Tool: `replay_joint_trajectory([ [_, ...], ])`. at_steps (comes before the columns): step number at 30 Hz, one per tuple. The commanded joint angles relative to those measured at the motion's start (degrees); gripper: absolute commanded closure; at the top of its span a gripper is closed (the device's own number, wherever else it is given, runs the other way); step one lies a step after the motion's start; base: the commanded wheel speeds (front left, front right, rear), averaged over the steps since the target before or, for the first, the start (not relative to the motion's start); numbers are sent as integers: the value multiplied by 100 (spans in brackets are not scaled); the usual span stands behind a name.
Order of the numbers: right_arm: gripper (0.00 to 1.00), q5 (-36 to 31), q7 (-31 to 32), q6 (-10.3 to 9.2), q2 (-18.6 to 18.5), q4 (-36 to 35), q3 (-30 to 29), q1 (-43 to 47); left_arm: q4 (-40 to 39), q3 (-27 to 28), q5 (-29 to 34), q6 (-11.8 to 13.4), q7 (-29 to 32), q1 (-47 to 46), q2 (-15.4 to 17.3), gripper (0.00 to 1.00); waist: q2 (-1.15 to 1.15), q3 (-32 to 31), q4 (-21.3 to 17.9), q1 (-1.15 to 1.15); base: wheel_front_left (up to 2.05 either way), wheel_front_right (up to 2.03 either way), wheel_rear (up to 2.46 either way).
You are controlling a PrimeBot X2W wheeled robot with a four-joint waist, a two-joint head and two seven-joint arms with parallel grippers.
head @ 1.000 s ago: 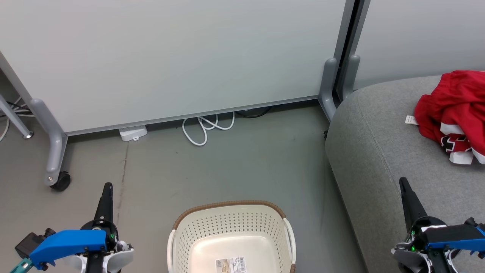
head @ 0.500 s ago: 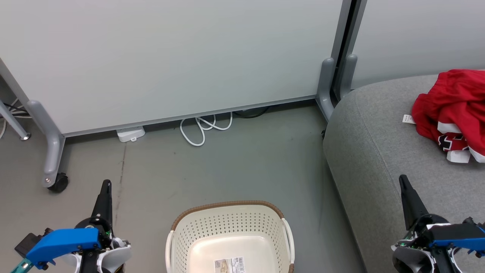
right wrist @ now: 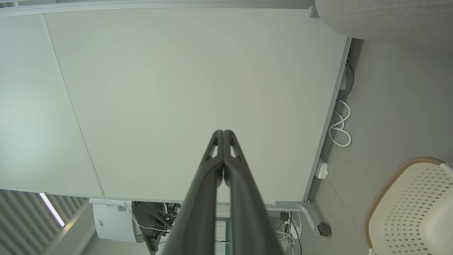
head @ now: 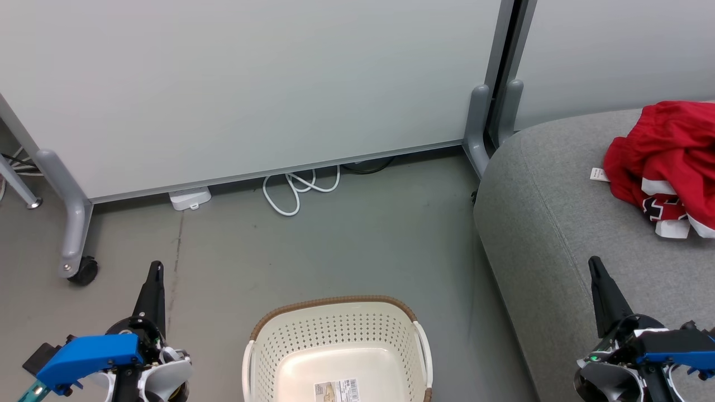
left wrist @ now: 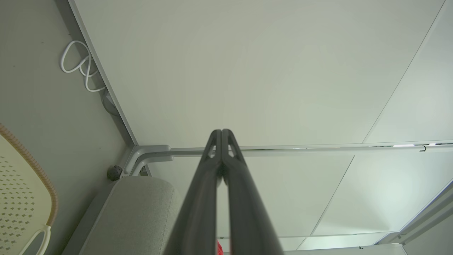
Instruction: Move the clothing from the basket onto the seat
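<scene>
Cam panned slightly, L tool (head: pixel 157 264) & R tool (head: pixel 593 260) clenched, nothing held, clothing (head: pixel 670 151) on seat (head: pixel 547 223)

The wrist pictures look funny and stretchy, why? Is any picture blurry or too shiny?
Left wrist view: a wide lens makes the straight wall panel edges slant and fan out, and the left gripper looks giant. Right wrist view: same stretching around the right gripper; a bright strip glows at lower left. Head view: soft even light, sharp, hardly any shadow beside the basket.
</scene>
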Motion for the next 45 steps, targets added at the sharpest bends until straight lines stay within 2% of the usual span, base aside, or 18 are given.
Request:
replay_joint_trajectory([
  [1, 100, 13, 16, 2, 15, 8, -10, -79, -20, 16, -15, -51, 22, -56, -1, 100, 0, 0, 0, 0, 0, 0, 0],
  [45, 100, 15, 14, 2, 15, 8, -8, -71, -21, 14, -16, -52, 20, -55, -1, 100, 0, 0, 0, 0, 0, 0, 0],
])
